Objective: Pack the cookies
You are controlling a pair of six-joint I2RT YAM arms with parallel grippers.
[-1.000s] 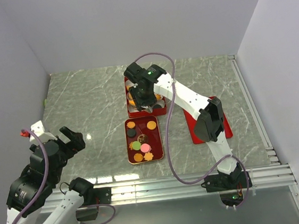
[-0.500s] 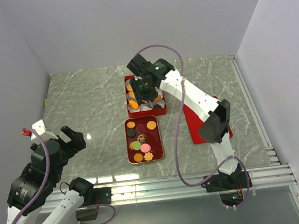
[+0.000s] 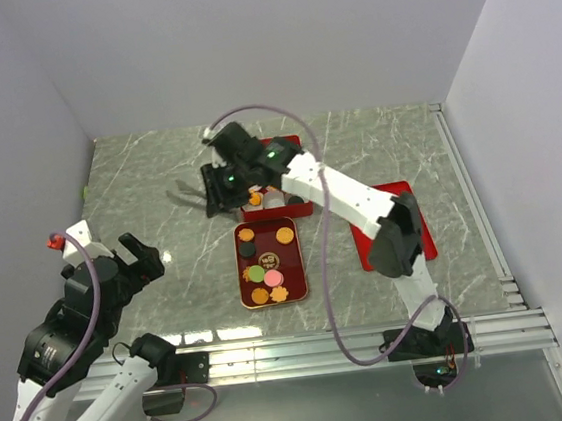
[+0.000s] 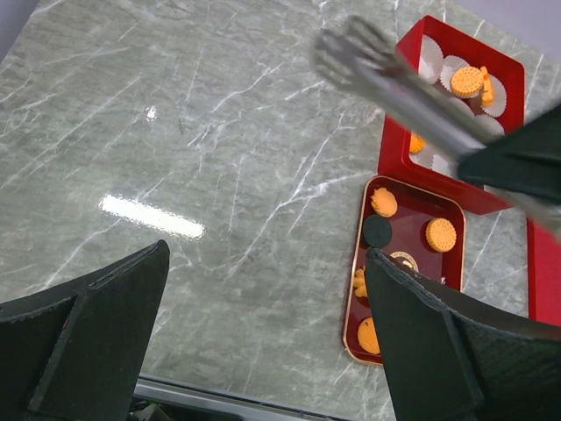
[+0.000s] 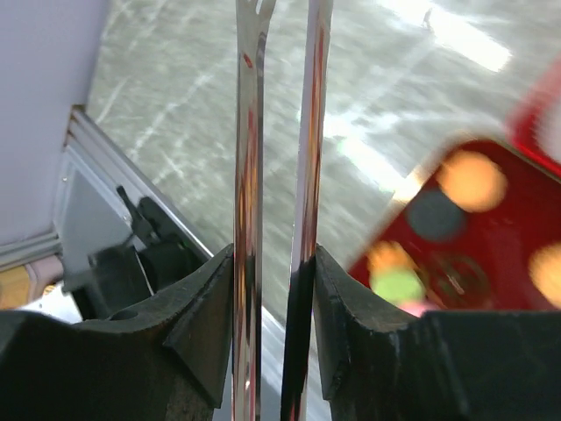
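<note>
Plainly, the right gripper (image 5: 273,263) is seen closed on a pair of metal tongs (image 5: 248,132), whose two blades are pinched between the black fingers and held close together, a thin slit being left between them. From above, this arm is stretched out over the far half of the marble table (image 3: 147,174), with the tongs pointed left, past the left edge of the red box (image 3: 276,212). The tips of the tongs are blurred in the left wrist view and cut off in the right wrist view, so whether anything is gripped between them cannot be told.

Most of the cookies (image 3: 284,235) are laid in a small dark-red tray (image 3: 267,240) with a gold rim, set just in front of the red box. Orange round and flower-shaped ones are found there, together with a green one, a pink one and a dark one. A few more orange cookies are seated in the white paper cups (image 4: 434,61) inside the red box (one round biscuit is shown clearly in a cup near its far end).

The left gripper (image 4: 267,263) is held above the near left part of the table, well apart from the tray, with its jaws spread wide and nothing between them.

A flat red lid (image 3: 395,189) is partly hidden under the elbow of the right arm, on the right of the table.
</note>
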